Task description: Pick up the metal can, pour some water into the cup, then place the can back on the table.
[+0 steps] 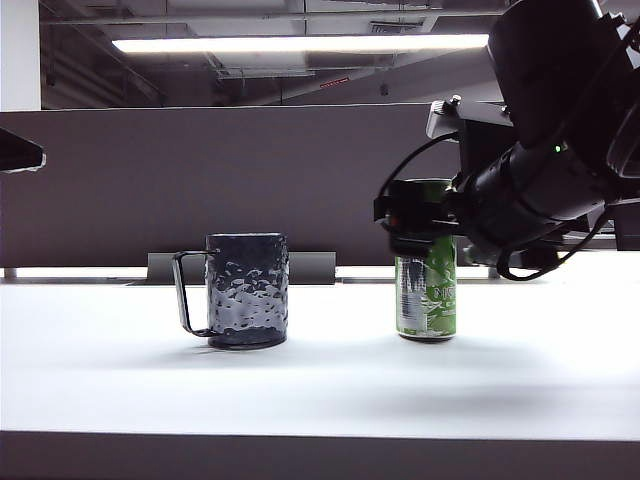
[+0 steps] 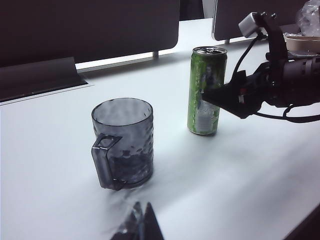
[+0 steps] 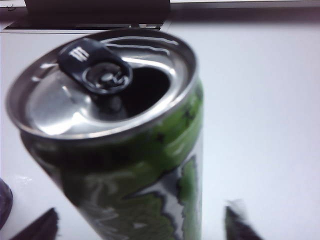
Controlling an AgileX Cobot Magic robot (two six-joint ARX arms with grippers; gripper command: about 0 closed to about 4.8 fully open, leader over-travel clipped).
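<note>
1. Green slim metal can (image 1: 426, 298) stands upright on the white table (image 1: 320, 385), right of the dark dimpled cup (image 1: 247, 290).
2. Right gripper (image 3: 140, 225) straddles the can, fingers spread clear of its sides.
3. Left gripper (image 2: 139, 224) hovers near the cup; blurred, state unclear.

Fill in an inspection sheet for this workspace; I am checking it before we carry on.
Surface: white table, no spills seen.
Job's things: green can upright, top open; dark mug upright beside it, apart.
Clutter: nothing seen on the table near them.
Grippers: right gripper around the can, fingers either side, grip cannot be told; left gripper well above the table near the mug, away from the can, fingers close together.
Cables: black cables looped along the right arm.
Surroundings: dark divider panel behind, ceiling light above.
</note>
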